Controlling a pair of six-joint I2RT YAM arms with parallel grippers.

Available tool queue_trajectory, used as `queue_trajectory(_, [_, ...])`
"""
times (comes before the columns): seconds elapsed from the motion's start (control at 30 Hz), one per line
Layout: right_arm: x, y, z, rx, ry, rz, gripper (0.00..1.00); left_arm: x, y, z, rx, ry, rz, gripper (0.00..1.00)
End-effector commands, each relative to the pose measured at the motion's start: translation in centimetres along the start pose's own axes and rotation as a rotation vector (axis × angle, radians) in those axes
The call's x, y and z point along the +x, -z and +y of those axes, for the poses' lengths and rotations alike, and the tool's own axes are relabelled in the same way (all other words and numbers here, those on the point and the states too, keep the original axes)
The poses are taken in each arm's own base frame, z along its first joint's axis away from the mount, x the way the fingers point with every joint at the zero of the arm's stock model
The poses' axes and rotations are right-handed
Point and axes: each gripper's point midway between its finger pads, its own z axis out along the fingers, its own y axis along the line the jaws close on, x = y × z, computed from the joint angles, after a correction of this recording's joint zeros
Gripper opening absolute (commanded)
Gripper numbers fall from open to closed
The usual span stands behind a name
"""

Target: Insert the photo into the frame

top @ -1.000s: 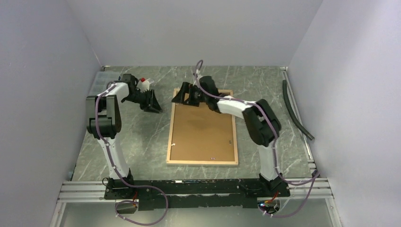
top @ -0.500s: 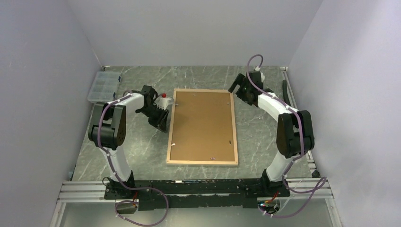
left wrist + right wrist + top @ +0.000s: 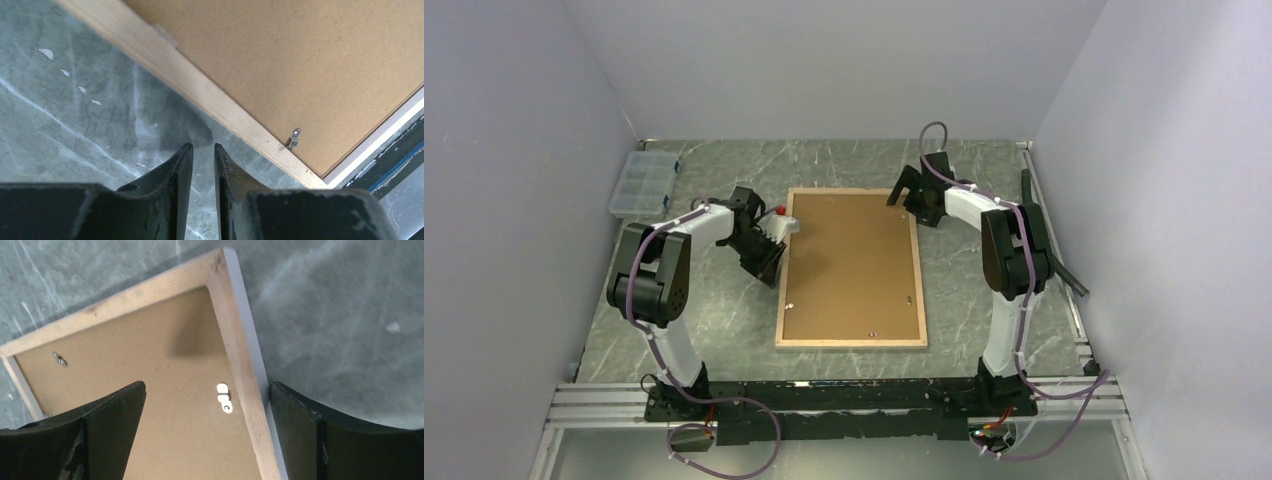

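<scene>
**Frame face-down, both grippers at its far half, photo not in view**

The large rectangular picture frame with a light-wood back rim (image 3: 852, 343) lies back-up on the grey marbled table (image 3: 714, 320). Its long axis runs from the arm bases toward the far wall. A plain brown fibreboard backing panel (image 3: 854, 265) sits inside the rim. The glossy photo shows in no view, and I can't tell whether it is under the panel.

The key relation is at the frame's far right corner. There the right gripper (image 3: 902, 190) has its jaws spread wide and empty across the right long rim (image 3: 235, 340). One finger is over the panel and the other over bare table outside the thin white edge. A small metal retaining tab (image 3: 225, 397) lies between them, just inside the rim. Height above the wood can't be judged.

The left gripper (image 3: 769, 262) is just outside the left long rim (image 3: 200, 92), near it but apart. Its fingers are pinched to a thin slit with nothing in it, tips aimed at the wood. Another tab (image 3: 294, 136) sits further along that rim.

My guess is the right arm is better placed for a tab or corner grab.

There is open table on both long sides. A clear plastic organiser box (image 3: 642, 185) sits well off to the left.
</scene>
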Motion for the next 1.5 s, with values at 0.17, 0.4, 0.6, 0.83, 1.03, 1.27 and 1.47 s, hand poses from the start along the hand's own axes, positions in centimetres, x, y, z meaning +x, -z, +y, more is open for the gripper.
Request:
queue_trajectory(0.17, [2.5,-4.3,12.6,-0.212,0.141,0.11,1.0,-0.1,-0.6,-2.2,0.034,-0.054,0.02,0.27])
queue_trajectory(0.4, [7.5,-4.0,25.1,-0.544,0.263,0.268,1.0,-2.0,-2.2,-6.2,0.133,-0.07,0.031,0.29])
queue_trajectory(0.6, [7.3,-2.8,24.1,-0.55,0.309,0.257,1.0,-1.6,-0.5,-9.5,0.229,-0.071,0.069,0.47])
queue_trajectory(0.83, [-2.1,3.7,21.4,-0.461,0.292,-0.041,1.0,-2.5,7.8,-10.5,0.263,-0.074,-0.016,0.94])
queue_trajectory(1.03, [-2.9,8.0,15.1,-0.245,0.187,-0.106,1.0,-5.6,13.6,-2.6,0.072,0.008,-0.201,0.94])
queue_trajectory(1.27, [6.3,13.8,6.5,-0.145,0.029,-0.019,1.0,-7.7,15.1,13.1,-0.154,0.258,-0.33,0.76])
queue_trajectory(1.47, [15.8,17.0,0.8,-0.131,-0.095,0.143,1.0,-7.6,11.7,16.7,-0.112,0.342,-0.325,0.63])
